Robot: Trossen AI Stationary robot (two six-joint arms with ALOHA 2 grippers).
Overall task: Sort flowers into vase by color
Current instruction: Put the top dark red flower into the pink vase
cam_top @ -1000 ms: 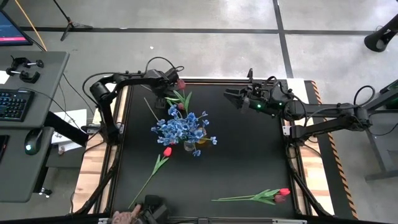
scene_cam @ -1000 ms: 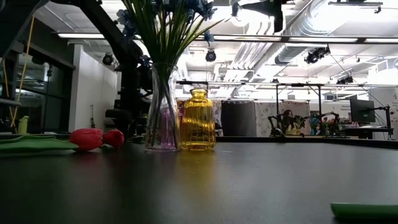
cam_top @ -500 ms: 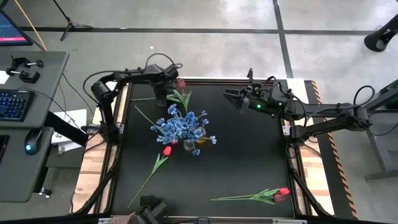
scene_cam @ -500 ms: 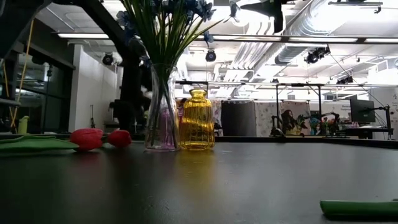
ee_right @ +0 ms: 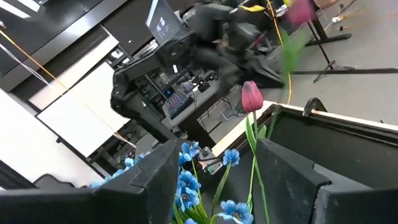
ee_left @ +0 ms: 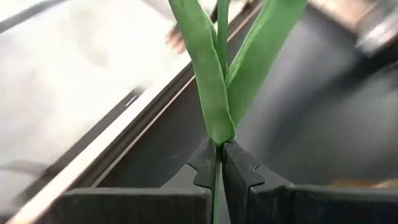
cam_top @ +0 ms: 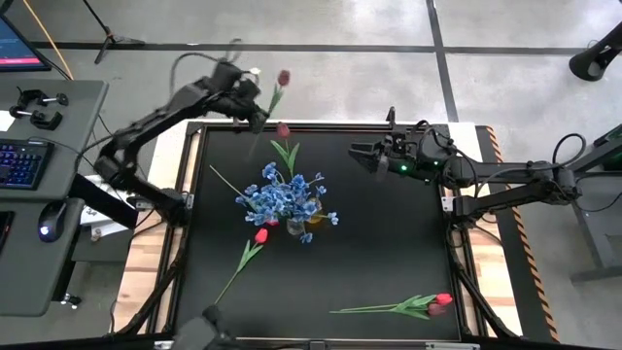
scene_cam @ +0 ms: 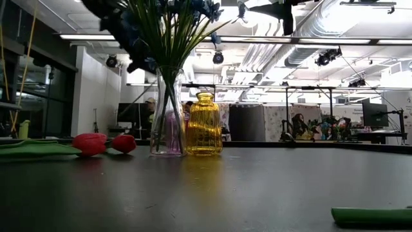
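Observation:
My left gripper point(cam_top: 253, 105) is raised above the table's far left corner, shut on a dark maroon tulip point(cam_top: 283, 77) whose leaves point(ee_left: 211, 81) spread just beyond the fingers. A second maroon tulip point(cam_top: 283, 129) rises beside the blue flowers point(cam_top: 285, 201); its foot is hidden. The blue flowers stand with their stems in a clear vase point(scene_cam: 167, 116), and a yellow vase point(scene_cam: 204, 124) stands next to it. One red tulip point(cam_top: 260, 236) lies on the table near the vases, and another point(cam_top: 443, 300) lies at the near right. My right gripper point(cam_top: 362, 153) hovers open over the far right of the table. My left gripper pinches the maroon tulip's thin stem point(ee_left: 218, 149) between its two fingertips point(ee_left: 205, 163), just below where the leaves branch off. The fingers lie across the stem. The tulip is lifted clear of the table, its blossom above the gripper and the lower stem trailing below.
The black tabletop point(cam_top: 389, 243) is bare between the vases and the right edge. The green stem end of a tulip lies close to the low camera. A desk with a keyboard point(cam_top: 19, 160) stands left of the table.
My left gripper has taken hold of a maroon tulip that lay near the table's far edge. It has gone up and toward the far left corner, lifting the tulip clear of the table. The other flowers and my right gripper have kept still.

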